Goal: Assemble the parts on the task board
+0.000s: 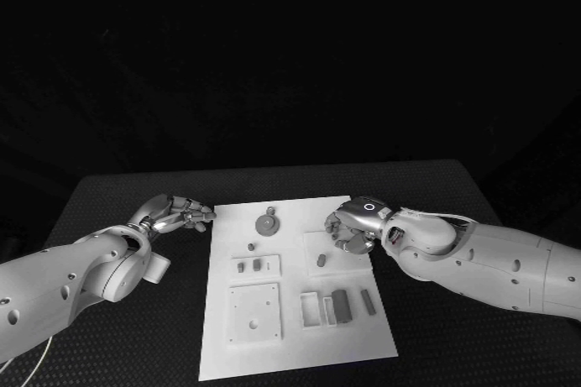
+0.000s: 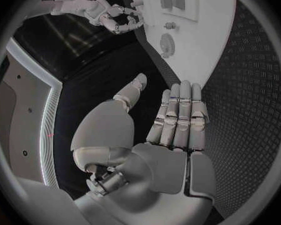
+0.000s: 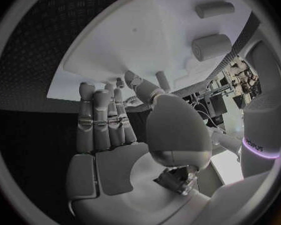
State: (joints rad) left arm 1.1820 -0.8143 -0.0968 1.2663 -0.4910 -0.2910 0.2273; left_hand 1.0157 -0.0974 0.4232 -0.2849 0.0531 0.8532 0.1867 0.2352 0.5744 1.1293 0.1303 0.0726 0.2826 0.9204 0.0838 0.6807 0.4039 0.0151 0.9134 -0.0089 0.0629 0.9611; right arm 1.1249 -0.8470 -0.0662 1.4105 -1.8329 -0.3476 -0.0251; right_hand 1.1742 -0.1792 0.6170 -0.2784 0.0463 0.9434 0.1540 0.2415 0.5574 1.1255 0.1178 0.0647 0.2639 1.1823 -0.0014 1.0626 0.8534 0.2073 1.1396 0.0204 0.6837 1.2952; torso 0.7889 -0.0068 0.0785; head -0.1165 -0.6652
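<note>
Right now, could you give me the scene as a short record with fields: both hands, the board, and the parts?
left hand: beside the board's far left corner, holds nothing
right hand: over the board's right edge, fingers curled; whether it holds anything cannot be told
task board: white, flat on the black table
round part: lying near the board's far edge
</note>
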